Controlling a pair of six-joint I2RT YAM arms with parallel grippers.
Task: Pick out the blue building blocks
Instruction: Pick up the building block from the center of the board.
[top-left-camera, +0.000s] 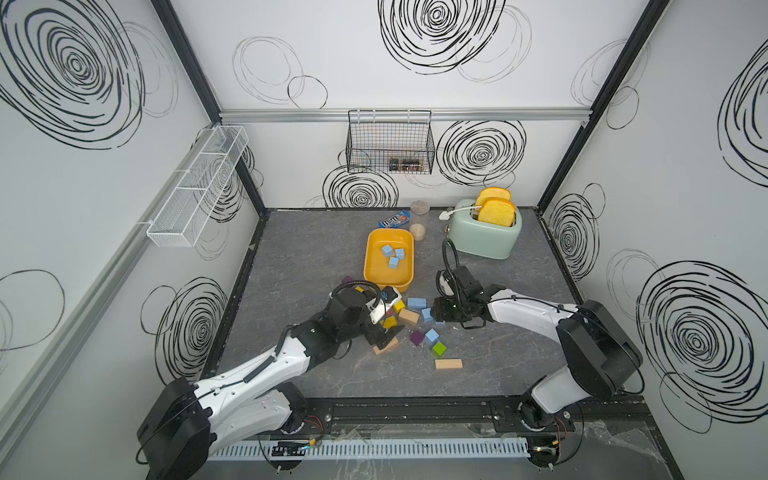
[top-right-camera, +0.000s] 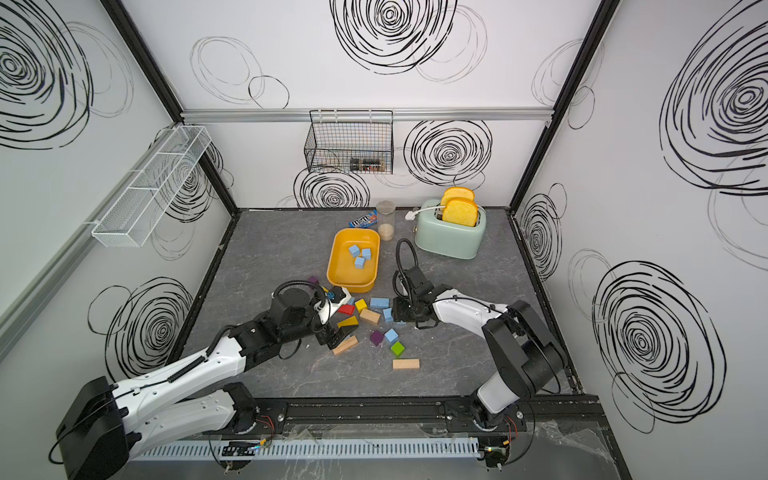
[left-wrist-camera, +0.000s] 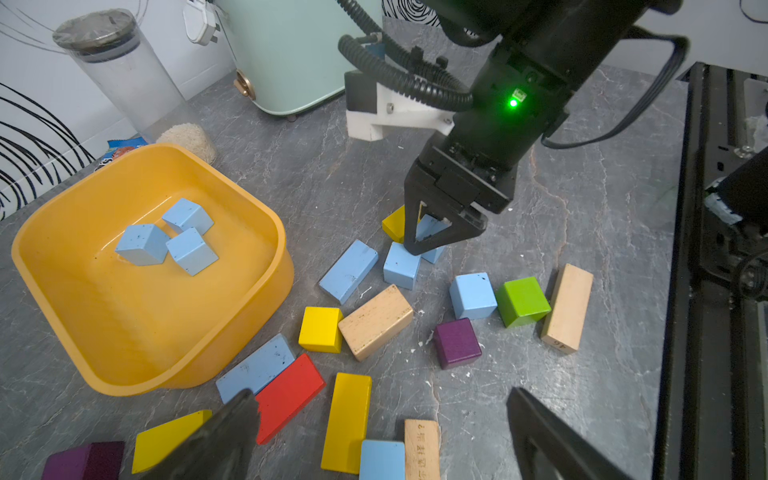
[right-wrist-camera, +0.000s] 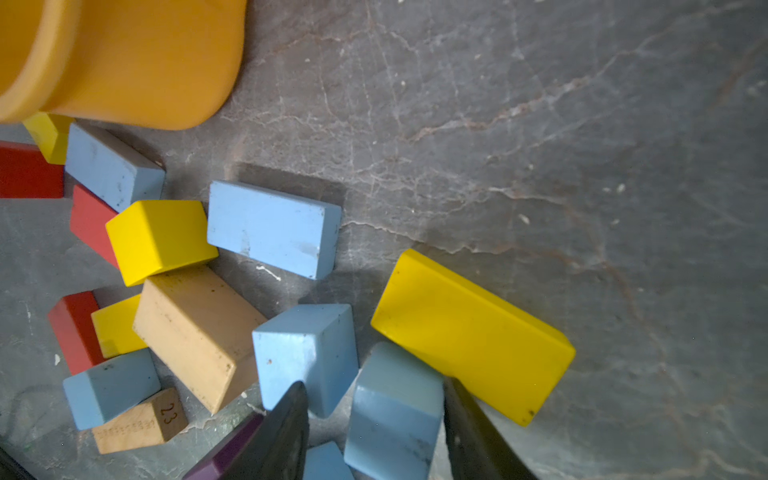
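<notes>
Three blue building blocks (top-left-camera: 392, 256) (top-right-camera: 359, 256) (left-wrist-camera: 166, 241) lie in the yellow bin (top-left-camera: 370, 266) (top-right-camera: 336, 266) (left-wrist-camera: 50, 266). More lie loose in front of it: a brick (top-left-camera: 416, 302) (left-wrist-camera: 349, 270) (right-wrist-camera: 272, 228) and cubes (top-left-camera: 432, 335) (left-wrist-camera: 473, 295) (right-wrist-camera: 305, 353). My right gripper (top-left-camera: 438, 316) (top-right-camera: 397, 316) (right-wrist-camera: 374, 415) is down at the table and straddles a tilted blue cube (right-wrist-camera: 395, 415). One finger touches the cube and a gap shows at the other. My left gripper (top-left-camera: 384, 334) (left-wrist-camera: 386, 436) hangs wide open over the near blocks, a blue block (left-wrist-camera: 381, 459) below it.
Red, yellow, purple, green (top-left-camera: 439, 349) and plain wood (top-left-camera: 449, 364) blocks lie mixed among the blue ones. A yellow brick (right-wrist-camera: 469, 332) lies against the straddled cube. A mint toaster (top-left-camera: 486, 237), a clear jar (top-left-camera: 417, 220) and a candy packet (top-left-camera: 395, 218) stand behind the bin.
</notes>
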